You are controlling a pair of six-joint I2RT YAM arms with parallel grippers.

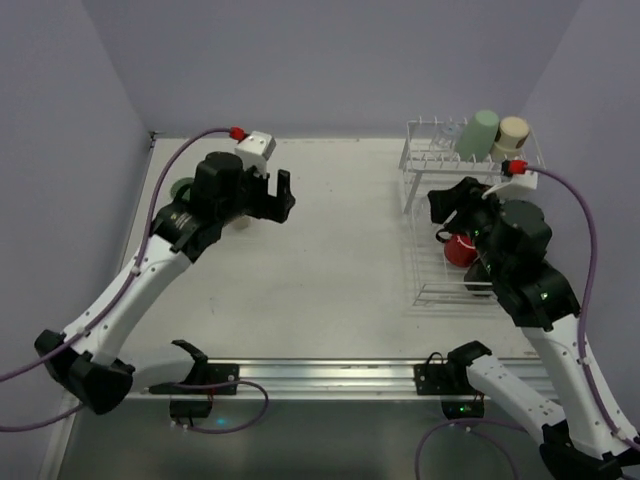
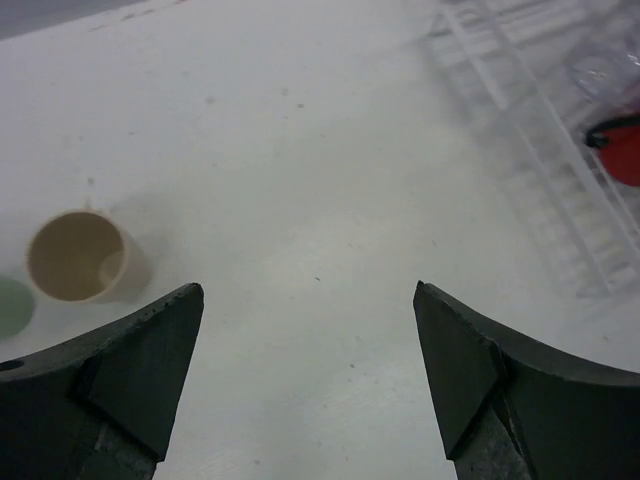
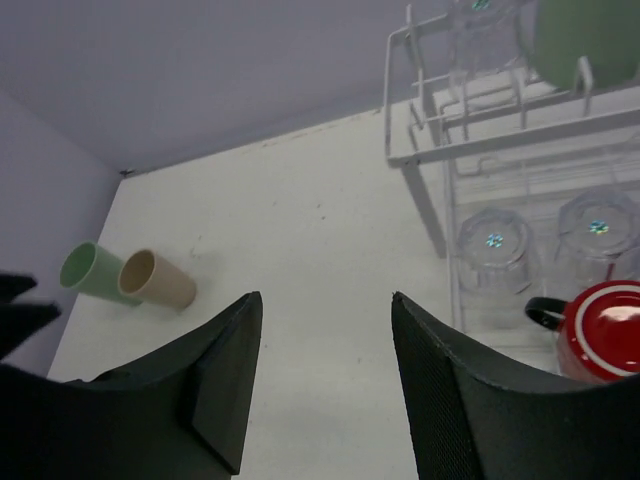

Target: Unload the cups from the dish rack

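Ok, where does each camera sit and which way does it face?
Top external: above and behind the bases, looking down on the table; left arm and right arm show.
Left wrist: on the left arm, facing across the table toward the dish rack; open left gripper shows.
Right wrist: on the right arm, facing the far-left corner; open right gripper shows.
Shared: both wrist views catch the beige cup on the table and the red mug.

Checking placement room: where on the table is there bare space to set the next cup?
Bare: the wide table middle between the left gripper and the dish rack, and the near strip before the rail. Crowded: the left edge by the green cup and beige cup.
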